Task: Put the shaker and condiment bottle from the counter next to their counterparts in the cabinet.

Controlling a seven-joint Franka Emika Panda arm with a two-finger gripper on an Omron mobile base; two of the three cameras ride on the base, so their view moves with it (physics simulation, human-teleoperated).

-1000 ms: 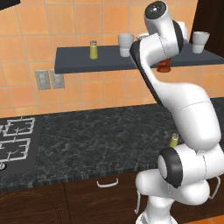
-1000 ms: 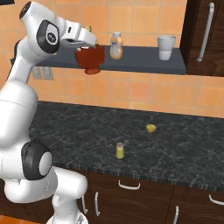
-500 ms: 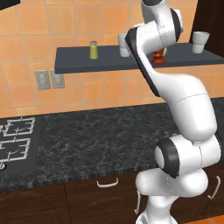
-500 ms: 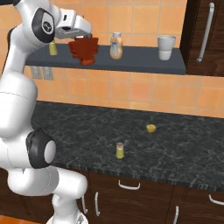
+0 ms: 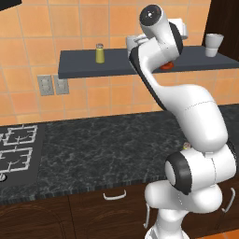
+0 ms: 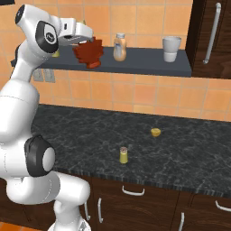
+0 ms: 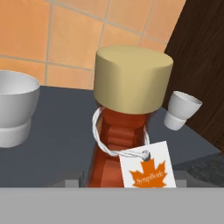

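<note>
At the cabinet (image 6: 149,65), the long dark grey shelf against the orange tiles, you have the condiment bottle (image 6: 89,53) held in the gripper (image 6: 86,41): in your right base view the dark red ribbed body hangs just below the hand, at the shelf's front edge and partly in front of it, and whether its base rests on the slab you cannot tell. The hand camera looks along the bottle, with its tan cap large in the middle, the slim red neck below it, and a white tag with an orange leaf on a white cord loop; the fingertips are hidden under the frame's bottom, so the grip itself goes unseen there. On the cabinet just to the right of the bottle, as the right base view shows it, stands the pale orange bottle (image 6: 119,47) with its grey cap, close but apart. Farther right along the same shelf sits a white cup (image 6: 171,48), near the shelf's end by the dark wood door. In your left base view the shelf shaker (image 5: 99,53), yellow-green with a grey cap, stands upright toward the cabinet's left part, well apart from the held bottle, of which a little red (image 5: 166,66) peeks from behind the arm. Below the cabinet, on the counter (image 6: 81,131), the shaker (image 6: 123,155) stands upright near the front edge, and a small yellow piece (image 6: 155,132) lies farther back and to its right.
</note>
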